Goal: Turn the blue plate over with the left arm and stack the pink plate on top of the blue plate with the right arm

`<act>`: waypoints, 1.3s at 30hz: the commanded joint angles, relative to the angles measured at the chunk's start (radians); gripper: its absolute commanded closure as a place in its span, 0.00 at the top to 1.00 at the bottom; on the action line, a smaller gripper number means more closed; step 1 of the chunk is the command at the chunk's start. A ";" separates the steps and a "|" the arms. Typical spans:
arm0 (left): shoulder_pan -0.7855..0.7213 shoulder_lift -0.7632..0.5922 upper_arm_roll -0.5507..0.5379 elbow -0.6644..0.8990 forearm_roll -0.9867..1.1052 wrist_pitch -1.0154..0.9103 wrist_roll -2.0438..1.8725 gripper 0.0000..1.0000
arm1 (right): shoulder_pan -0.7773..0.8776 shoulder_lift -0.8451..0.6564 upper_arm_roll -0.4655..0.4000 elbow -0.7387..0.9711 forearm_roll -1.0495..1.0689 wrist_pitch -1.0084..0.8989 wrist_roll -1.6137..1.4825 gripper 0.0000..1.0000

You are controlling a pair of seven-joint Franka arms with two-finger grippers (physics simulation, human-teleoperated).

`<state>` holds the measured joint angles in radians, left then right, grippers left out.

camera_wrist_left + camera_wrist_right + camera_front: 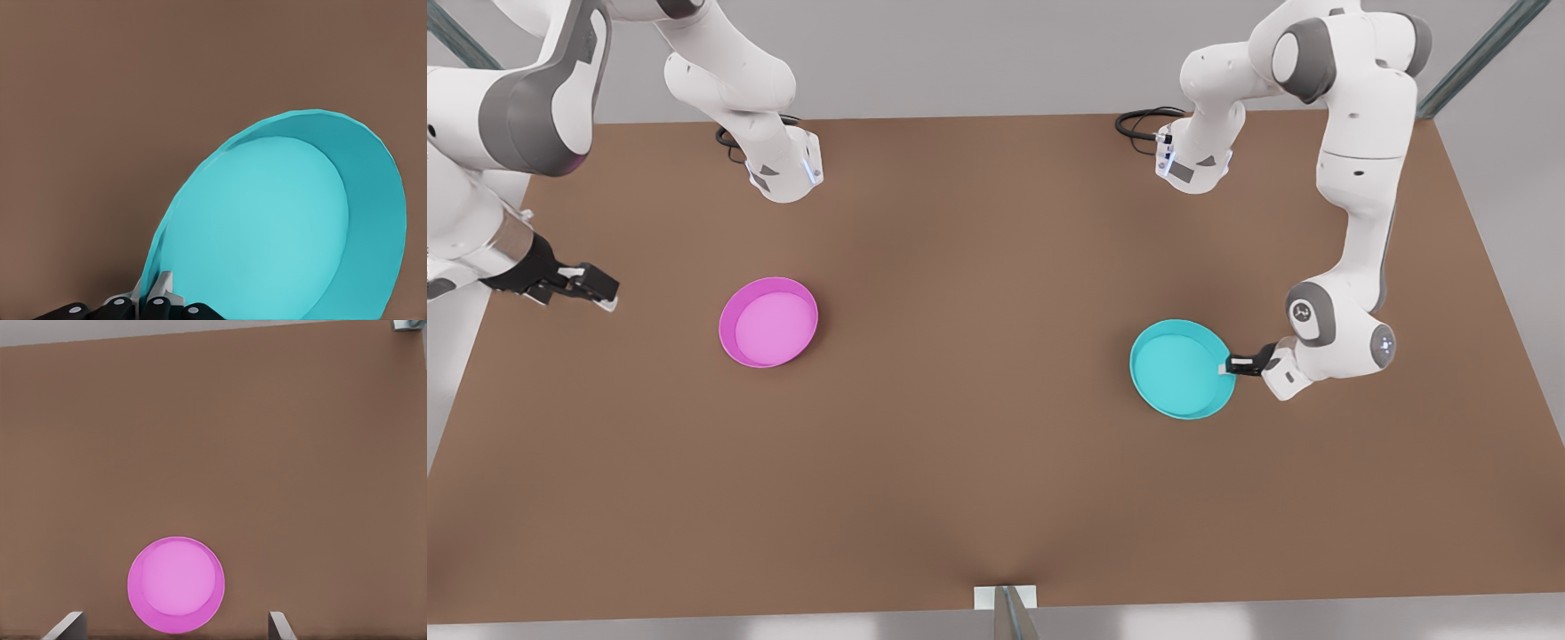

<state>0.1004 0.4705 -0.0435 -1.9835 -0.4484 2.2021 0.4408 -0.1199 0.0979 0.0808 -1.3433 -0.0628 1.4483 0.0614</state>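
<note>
Arms number two, both white with grey joints, and we see them rising from the far edge of the brown desk. At the front view's right, the left arm bends down low and reaches sideways, its black left gripper closed on the near rim of the round shallow turquoise plastic blue plate; in the left wrist view the pale fingertips pinch that rim from both sides. We count two plates of matching size. The blue plate sits open side up, its flat bottom and low upright rim showing. At the front view's left, the right arm waits raised, its right gripper spread wide and holding nothing, well apart from the round shallow magenta plastic pink plate, which lies open side up on the desk.
</note>
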 commanded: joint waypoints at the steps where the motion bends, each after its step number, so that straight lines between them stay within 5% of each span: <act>1: -0.005 -0.004 -0.001 0.000 -0.090 -0.002 -0.005 0.21 | -0.010 0.000 -0.001 0.001 0.000 0.000 0.000 1.00; 8: -0.137 -0.084 0.063 -0.003 -0.010 -0.048 -0.089 0.21 | -0.026 -0.003 0.010 0.003 0.003 -0.080 -0.003 1.00; 20: -0.367 -0.220 0.065 0.003 0.723 -0.165 -0.356 0.21 | -0.009 0.025 0.074 0.033 0.015 -0.069 0.011 1.00; 26: -0.570 -0.205 0.054 0.040 1.051 -0.390 -0.669 0.21 | -0.004 0.036 0.073 0.039 0.014 -0.074 0.009 1.00; 39: -0.939 -0.012 0.057 0.236 1.231 -0.848 -0.901 0.21 | -0.012 -0.003 0.086 -0.007 0.015 -0.055 -0.008 1.00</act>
<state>-0.8528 0.4672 0.0141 -1.7448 0.7813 1.3478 -0.4750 -0.1240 0.0963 0.1658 -1.3499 -0.0476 1.3915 0.0537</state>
